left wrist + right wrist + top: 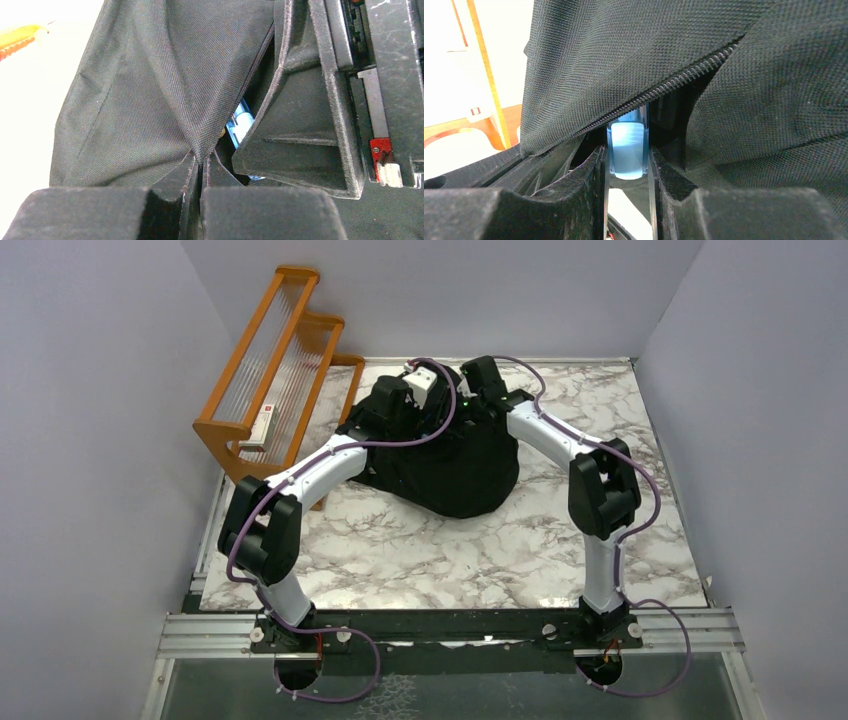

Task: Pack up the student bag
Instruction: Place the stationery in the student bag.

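On table [400,550], slumped black student bag [470,478]

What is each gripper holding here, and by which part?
Left gripper pinches a fold of the student bag; right gripper clamps a translucent blue item by its near end.

The right gripper [626,162] pinches a translucent blue object [626,140] between its jaws, its top tucked under the open zip [674,82] of the student bag [624,45]; a wooden rack [491,110] stands left.
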Available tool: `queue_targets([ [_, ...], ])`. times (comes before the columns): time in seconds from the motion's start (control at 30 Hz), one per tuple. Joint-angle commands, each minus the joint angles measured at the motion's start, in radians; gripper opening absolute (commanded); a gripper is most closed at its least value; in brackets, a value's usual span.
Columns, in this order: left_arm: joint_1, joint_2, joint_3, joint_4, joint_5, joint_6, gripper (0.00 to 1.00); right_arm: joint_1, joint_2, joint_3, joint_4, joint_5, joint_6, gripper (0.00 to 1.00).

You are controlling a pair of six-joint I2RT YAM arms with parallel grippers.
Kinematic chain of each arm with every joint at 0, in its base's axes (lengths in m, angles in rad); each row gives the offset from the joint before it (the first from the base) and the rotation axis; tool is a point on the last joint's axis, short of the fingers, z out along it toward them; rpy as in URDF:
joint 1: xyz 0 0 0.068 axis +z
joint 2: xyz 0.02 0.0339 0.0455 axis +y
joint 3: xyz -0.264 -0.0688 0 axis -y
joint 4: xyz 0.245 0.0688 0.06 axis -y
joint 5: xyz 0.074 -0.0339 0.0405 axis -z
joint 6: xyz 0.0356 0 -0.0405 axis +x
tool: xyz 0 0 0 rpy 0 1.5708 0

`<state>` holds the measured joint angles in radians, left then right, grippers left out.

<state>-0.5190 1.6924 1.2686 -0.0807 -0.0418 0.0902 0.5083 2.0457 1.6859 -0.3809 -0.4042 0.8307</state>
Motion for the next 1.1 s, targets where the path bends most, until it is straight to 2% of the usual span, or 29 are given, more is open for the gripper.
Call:
queue_targets([
  [0.0, -0.003, -0.039, 0.006, 0.036, 0.034, -0.013, 0.00, -0.002, 0.022, 0.016, 0.058, -0.058, 0.034, 0.11],
  [0.2, -0.003, -0.039, 0.008, 0.033, 0.034, -0.014, 0.00, -0.005, 0.033, 0.027, 0.108, -0.045, 0.059, 0.12],
  [0.4, -0.003, -0.041, 0.008, 0.030, 0.031, -0.009, 0.00, -0.012, 0.056, 0.036, 0.216, 0.040, 0.112, 0.17],
  [0.6, -0.003, -0.046, 0.008, 0.030, 0.026, -0.006, 0.00, -0.013, 0.085, 0.077, 0.212, 0.135, 0.091, 0.37],
  [0.83, -0.003, -0.039, 0.008, 0.030, 0.031, -0.008, 0.00, -0.013, 0.033, 0.029, 0.220, 0.161, 0.050, 0.59],
  [0.9, -0.003, -0.035, 0.013, 0.025, 0.037, -0.009, 0.00, -0.013, 0.005, 0.005, 0.215, 0.178, 0.036, 0.62],
  [1.07, -0.003, -0.032, 0.014, 0.024, 0.033, -0.009, 0.00, -0.013, -0.107, -0.087, 0.205, 0.216, -0.035, 0.62],
])
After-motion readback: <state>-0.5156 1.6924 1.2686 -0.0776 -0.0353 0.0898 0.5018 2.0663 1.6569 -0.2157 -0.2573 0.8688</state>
